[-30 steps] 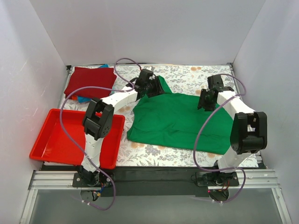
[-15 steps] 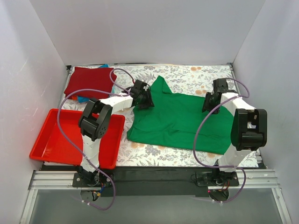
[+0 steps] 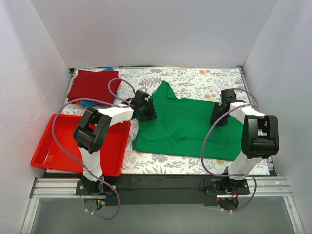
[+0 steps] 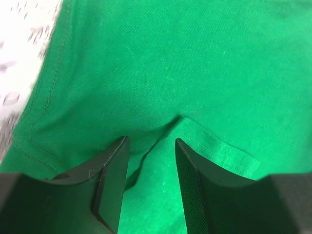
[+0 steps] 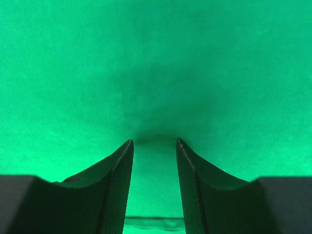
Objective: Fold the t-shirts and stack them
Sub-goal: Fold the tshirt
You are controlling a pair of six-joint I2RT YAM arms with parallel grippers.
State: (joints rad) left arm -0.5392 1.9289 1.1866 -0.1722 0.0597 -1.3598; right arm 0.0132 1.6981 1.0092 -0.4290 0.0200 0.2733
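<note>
Floral table (image 3: 195,78); overhead alone shows red shirt (image 3: 95,85).

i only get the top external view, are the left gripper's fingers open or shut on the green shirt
observer: open. The left wrist view shows the left gripper with its jaws apart and a hemmed fold of the green t-shirt running in between them.
operator: and the right one
observer: open too. The right gripper has its jaws apart, and the cloth dimples just ahead of the tips.
operator: either one near the shirt's edge
observer: the left. Its camera shows the stitched edge with patterned table beyond; the right wrist view shows only green.
</note>
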